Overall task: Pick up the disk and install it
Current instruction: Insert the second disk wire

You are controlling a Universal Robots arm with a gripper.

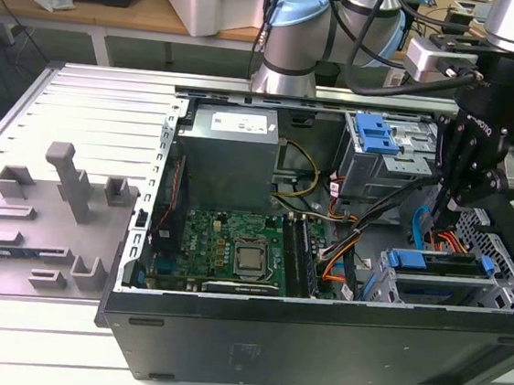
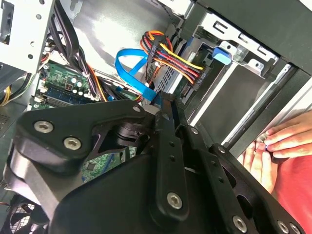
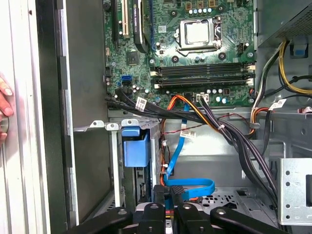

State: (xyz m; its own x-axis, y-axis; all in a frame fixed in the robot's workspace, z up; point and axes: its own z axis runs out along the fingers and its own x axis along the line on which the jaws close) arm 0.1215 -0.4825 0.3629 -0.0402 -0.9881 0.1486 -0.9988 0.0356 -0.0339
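Gripper is hanging closest, inside the case; it is clenched; in the exterior view it is hovering at three o'clock of the case; the disk is sitting in its cage at four o'clock, seemingly already installed; a blue cable is looping just beside the gripper; a hand is resting at the case edge.

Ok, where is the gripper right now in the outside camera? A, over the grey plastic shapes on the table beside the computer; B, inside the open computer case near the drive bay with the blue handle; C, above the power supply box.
B: in the exterior view the gripper reaches down into the open computer case at that view's right, just above the drive bay with the blue handle.
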